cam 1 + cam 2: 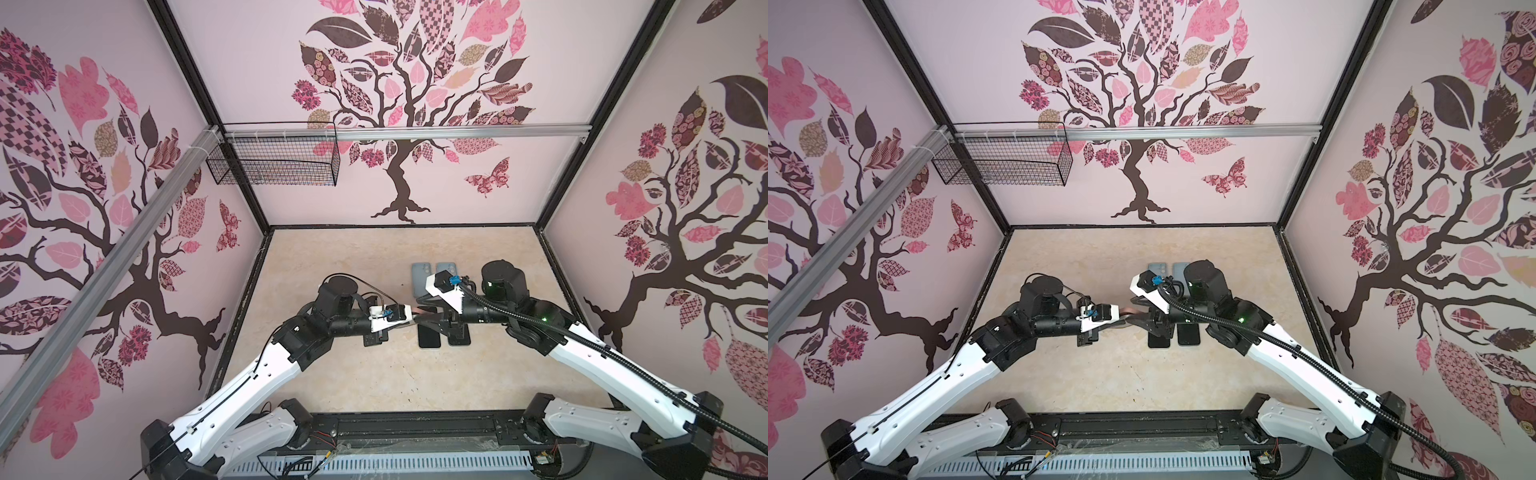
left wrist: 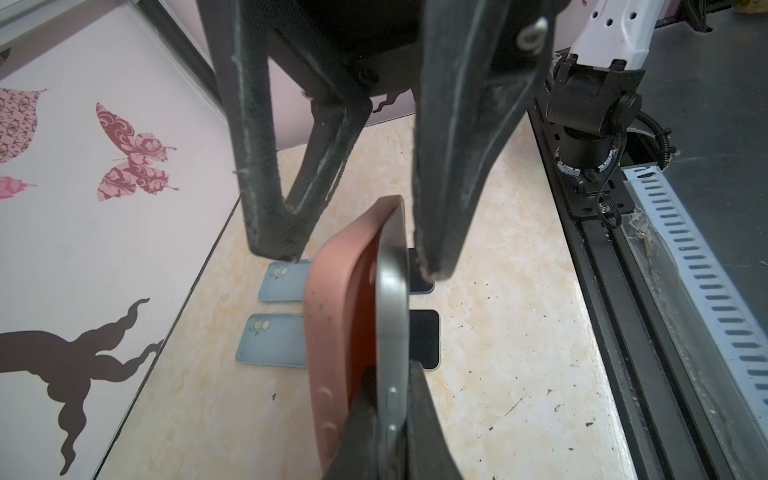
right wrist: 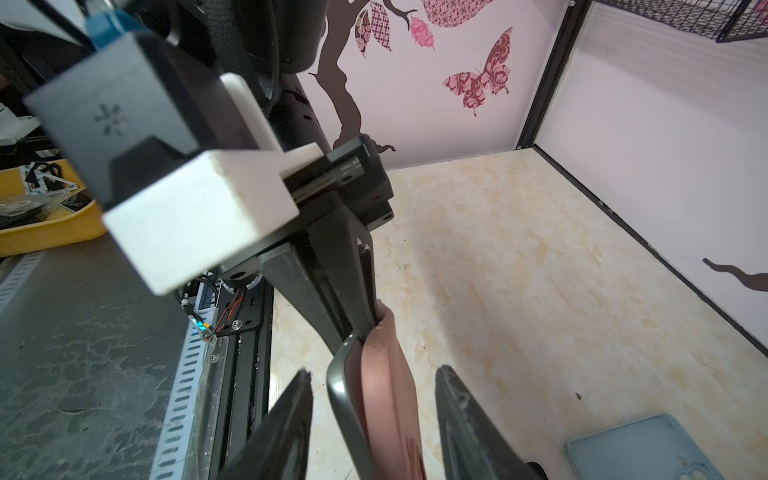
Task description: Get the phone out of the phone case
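1. Pale pink walls (image 1: 291,199) printed with dark trees and butterflies close in the left, far and right sides.
2. The table (image 1: 353,374) has a beige, marble-look top.
3. The left arm (image 1: 249,374) and the right arm (image 1: 602,357), both white and black, reach in from the near edge. They meet above the middle of the table.
4. A black wire basket (image 1: 274,166) hangs from the rail on the far wall, at its left end.
5. The left fingers (image 2: 419,415) are clamped tight on the left end of the phone case, with the phone inside it. Whether the pads press the case, the phone or both, I cannot tell.
6. The right fingers (image 3: 291,415) stand apart, one on each side of the right end. In the right wrist view a gap shows on both sides.
7. The pink phone case (image 2: 332,311) is held on edge in the air between the two arms, clear of the table. Along one side its rim bows away from the phone.
8. The phone (image 2: 392,311) sits partly in the case. It shows a grey edge, with side buttons close to the left fingers.
9. Two blue cases (image 2: 274,340) lie flat side by side on the table, right of its middle and toward the far side.
10. Two dark phones (image 2: 424,336) lie screen up just near of them.
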